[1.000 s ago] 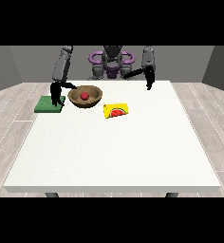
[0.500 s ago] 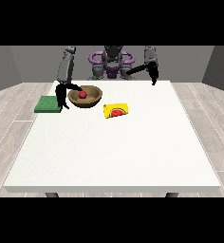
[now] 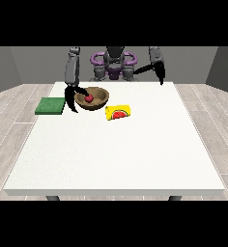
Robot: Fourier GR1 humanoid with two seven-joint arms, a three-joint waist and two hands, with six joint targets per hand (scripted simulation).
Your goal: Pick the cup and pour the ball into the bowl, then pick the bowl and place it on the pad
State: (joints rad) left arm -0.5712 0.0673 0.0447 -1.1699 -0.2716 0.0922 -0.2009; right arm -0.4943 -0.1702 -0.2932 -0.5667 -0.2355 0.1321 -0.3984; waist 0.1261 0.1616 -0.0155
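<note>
The hand at the view's left hung at the left rim of the brown bowl, its dark fingers spread and curved round the rim there, one reaching over the edge toward the inside and another trailing down toward the worktop; it read as taking hold of the bowl, though whether the fingers had fully closed on the rim could not be made out. Inside the bowl lay the red ball, so the pouring part of the task looked done and the step in hand was, by judgement, picking up the bowl. Just to the left of the hand, close to the bowl but not touching it, lay the green pad on the worktop's left edge. The next move would call for lifting the bowl level enough to keep the ball inside, carrying it a short way left, and setting it squarely on the pad. To the right of the bowl lay a yellow object with a red patch, on its side. The hand at the view's right was held up well apart from all this, holding nothing; its fingers could not be read.
</note>
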